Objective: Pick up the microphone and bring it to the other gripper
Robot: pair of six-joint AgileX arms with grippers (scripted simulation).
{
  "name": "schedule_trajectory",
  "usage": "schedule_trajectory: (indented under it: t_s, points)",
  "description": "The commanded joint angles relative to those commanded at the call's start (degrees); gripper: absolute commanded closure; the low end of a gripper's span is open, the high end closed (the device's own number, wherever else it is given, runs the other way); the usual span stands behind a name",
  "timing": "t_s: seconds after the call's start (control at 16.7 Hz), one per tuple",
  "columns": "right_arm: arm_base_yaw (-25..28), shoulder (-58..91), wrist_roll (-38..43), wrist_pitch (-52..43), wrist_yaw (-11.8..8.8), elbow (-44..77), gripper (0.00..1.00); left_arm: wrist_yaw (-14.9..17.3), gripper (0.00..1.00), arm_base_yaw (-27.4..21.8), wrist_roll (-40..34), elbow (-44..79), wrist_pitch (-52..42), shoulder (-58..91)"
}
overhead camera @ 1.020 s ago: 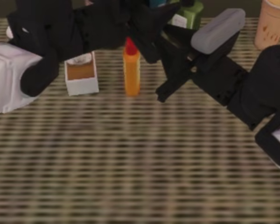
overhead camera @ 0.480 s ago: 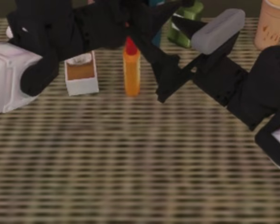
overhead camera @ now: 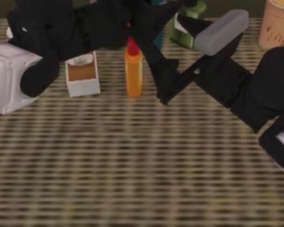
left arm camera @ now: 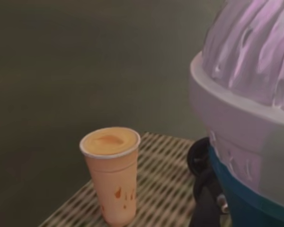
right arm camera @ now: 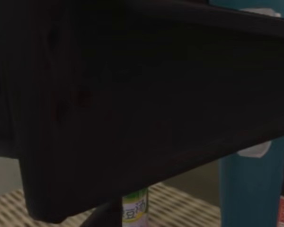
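Note:
The microphone [left arm camera: 246, 118] fills the left wrist view, its rounded white head above a teal handle, held up off the table. From above only a teal sliver of the microphone [overhead camera: 159, 39] shows between the black arms. My left gripper [overhead camera: 146, 26] reaches in from the left at the back centre and is shut on it. My right gripper [overhead camera: 163, 82] comes in from the right and sits right against the left one, beside the yellow bottle. In the right wrist view the teal handle with its white strip [right arm camera: 251, 189] stands close, behind a large dark block.
A yellow bottle with a red cap [overhead camera: 133, 71] stands just left of the right gripper. A white box with a brown top [overhead camera: 82, 74] is farther left. A green bottle [overhead camera: 183, 29] stands behind the grippers and an orange cup [overhead camera: 277, 23] at the back right.
The right gripper's black shape by the yellow bottle has drawn in and lowered, uncovering more of the green bottle. The left arm has stayed put with the microphone.

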Motion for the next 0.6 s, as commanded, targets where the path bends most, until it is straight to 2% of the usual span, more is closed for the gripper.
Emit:
schedule_trajectory:
  t_s: [0.48, 0.6]
  points:
    - [-1.75, -12.61, 0.30, 1.11, -2.35, -13.77, 0.00, 7.10, 1.00, 8.21, 0.32, -3.72, -0.57, -3.96]
    - [-1.91, -14.00, 0.34, 1.29, -2.66, -15.18, 0.00, 7.94, 1.00, 9.19, 0.34, -4.15, -0.62, -4.43]
